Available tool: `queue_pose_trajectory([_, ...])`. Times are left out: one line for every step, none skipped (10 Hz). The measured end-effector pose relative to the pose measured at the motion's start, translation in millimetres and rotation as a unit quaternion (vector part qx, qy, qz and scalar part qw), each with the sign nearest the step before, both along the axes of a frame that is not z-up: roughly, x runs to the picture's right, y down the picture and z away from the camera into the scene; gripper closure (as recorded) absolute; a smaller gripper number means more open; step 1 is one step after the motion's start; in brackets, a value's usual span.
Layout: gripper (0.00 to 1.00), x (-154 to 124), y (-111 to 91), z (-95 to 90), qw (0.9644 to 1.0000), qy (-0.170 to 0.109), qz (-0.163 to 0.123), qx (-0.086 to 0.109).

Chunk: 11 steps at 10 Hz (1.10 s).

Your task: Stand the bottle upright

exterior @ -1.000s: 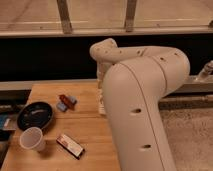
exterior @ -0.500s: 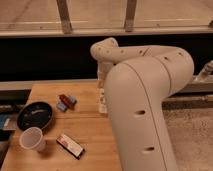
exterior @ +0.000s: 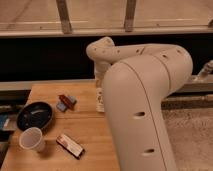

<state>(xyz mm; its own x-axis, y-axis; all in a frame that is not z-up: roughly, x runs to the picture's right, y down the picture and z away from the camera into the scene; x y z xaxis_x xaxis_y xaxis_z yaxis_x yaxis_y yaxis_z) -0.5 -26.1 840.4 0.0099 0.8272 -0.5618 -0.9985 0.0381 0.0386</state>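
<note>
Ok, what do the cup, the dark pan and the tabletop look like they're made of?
The cup looks like paper: matte white, thin rim. The pan seems to be dark metal or coated, with a faint sheen inside. The tabletop looks like wood, warm tan with plank lines. The gripper is at the table's far edge, mostly hidden behind the arm, where something pale, possibly the bottle, shows.

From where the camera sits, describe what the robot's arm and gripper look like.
The arm is a bulky, smooth cream-white shell with rounded joints and a few small dark oval holes along its side. No cables or markings show. The gripper sits at the table's far edge, mostly hidden behind the arm.
</note>
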Motion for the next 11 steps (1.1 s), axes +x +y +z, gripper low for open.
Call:
queue_pose_trajectory([0.77,-2,1,-0.6,1.0,-0.001,0.001,-0.001])
queue_pose_trajectory([0.77,-1,1,-1.2,1.0,-0.001,0.003,0.0])
queue_pose_trajectory([0.77,2,1,-2.4,1.0,0.0,0.005,0.0])
queue_pose_trajectory([0.77,4,1,-2.5,1.0,0.001,0.005,0.001])
queue_pose_trajectory([0.77,3,1,-2.9,1.0,0.0,0.006,0.002])
queue_pose_trajectory([0.77,3,2,-2.6,1.0,-0.001,0.007,0.002])
queue_pose_trajectory([0.77,5,2,-2.9,1.0,-0.001,0.009,0.003])
queue_pose_trajectory([0.77,8,2,-2.8,0.9999,0.0,0.011,0.003])
queue_pose_trajectory([0.8,10,3,-3.0,0.9999,0.0,0.014,0.002])
queue_pose_trajectory([0.9,11,4,-3.2,0.9999,-0.001,0.015,0.002])
queue_pose_trajectory([0.97,12,4,-3.4,0.9999,-0.001,0.017,0.002])
